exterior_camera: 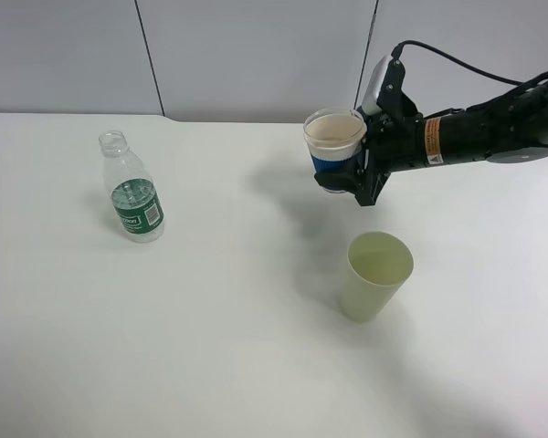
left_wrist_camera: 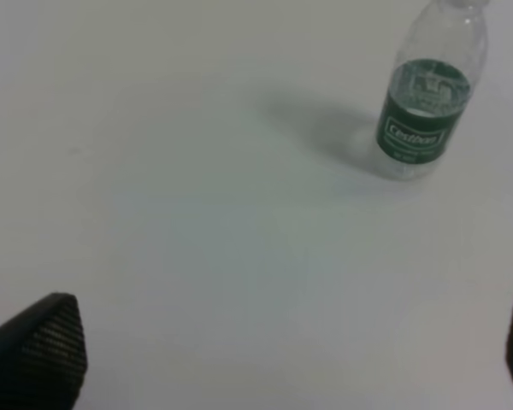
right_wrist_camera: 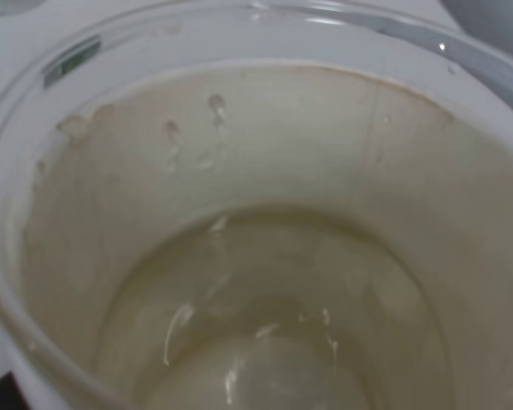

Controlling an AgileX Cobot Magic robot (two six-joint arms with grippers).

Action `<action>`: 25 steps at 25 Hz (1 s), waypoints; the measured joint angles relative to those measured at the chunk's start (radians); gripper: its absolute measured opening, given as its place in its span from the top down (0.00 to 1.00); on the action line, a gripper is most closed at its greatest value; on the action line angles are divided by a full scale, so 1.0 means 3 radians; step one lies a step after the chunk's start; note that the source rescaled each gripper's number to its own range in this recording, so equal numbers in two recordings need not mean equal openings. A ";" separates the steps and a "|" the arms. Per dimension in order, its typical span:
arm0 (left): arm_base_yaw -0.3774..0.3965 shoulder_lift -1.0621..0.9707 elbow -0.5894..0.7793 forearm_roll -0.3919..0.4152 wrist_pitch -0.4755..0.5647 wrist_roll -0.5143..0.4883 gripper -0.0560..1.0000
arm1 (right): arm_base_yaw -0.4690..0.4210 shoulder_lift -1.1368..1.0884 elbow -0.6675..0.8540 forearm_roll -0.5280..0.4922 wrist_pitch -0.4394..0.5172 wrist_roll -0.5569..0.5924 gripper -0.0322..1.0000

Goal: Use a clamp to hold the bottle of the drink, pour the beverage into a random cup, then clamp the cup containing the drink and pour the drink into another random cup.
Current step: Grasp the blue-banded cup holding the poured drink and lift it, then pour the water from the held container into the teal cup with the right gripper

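My right gripper point(exterior_camera: 347, 175) is shut on the cup containing the drink point(exterior_camera: 333, 137), a translucent cup with a blue band, held roughly upright in the air above the table. The right wrist view looks straight down into this cup point(right_wrist_camera: 265, 256), where a little clear liquid lies at the bottom. A pale yellow-green cup point(exterior_camera: 376, 274) stands upright on the table just below and in front of the held cup. The bottle of the drink point(exterior_camera: 135, 192) point(left_wrist_camera: 423, 102) stands uncapped at the left. My left gripper point(left_wrist_camera: 278, 354) is open over bare table, well short of the bottle.
The white table point(exterior_camera: 219, 347) spreads wide around the bottle and the standing cup. Grey wall panels point(exterior_camera: 256, 55) close off the back. The black right arm point(exterior_camera: 475, 132) reaches in from the right edge, its cable looping above it.
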 joint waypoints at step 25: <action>0.0000 0.0000 0.0000 -0.0001 0.0000 0.0000 0.00 | 0.0125 -0.0717 0.0004 -0.0001 0.0043 -0.0089 0.97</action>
